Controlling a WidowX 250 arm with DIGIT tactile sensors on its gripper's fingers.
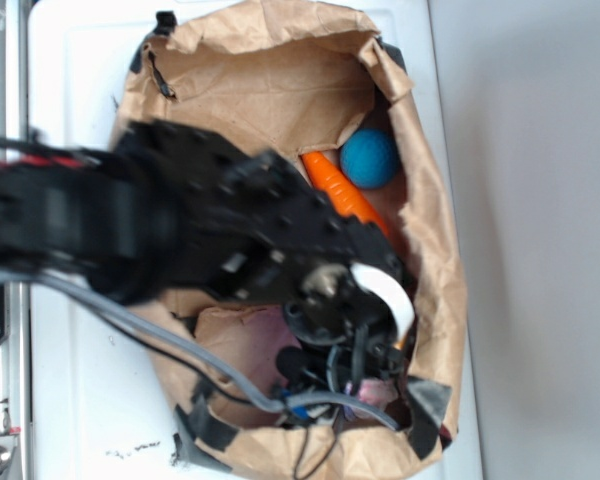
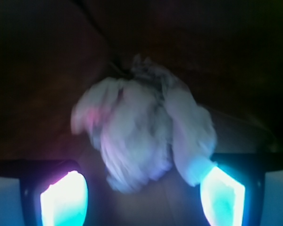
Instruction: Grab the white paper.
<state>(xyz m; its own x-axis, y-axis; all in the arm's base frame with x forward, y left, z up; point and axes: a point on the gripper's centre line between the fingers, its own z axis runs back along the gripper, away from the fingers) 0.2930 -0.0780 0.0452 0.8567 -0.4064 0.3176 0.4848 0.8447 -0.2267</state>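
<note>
The wrist view shows the white paper (image 2: 144, 129), a crumpled wad with greyish folds, lying on the dark floor of the bag. My gripper (image 2: 142, 181) is open, and the wad sits just ahead of and partly between its glowing pads (image 2: 66, 202). The wad's lower right lobe reaches the tip of the right pad, while the left pad stands apart from it. In the exterior view the black gripper (image 1: 352, 345) points down into the brown paper bag (image 1: 435, 260) at its near right end. It hides the white paper there.
An orange carrot (image 1: 342, 190) and a blue ball (image 1: 369, 158) lie in the bag's far right part, beyond the gripper. The bag's crumpled walls stand all round. Grey cables (image 1: 180, 345) trail from the arm over the bag's near edge.
</note>
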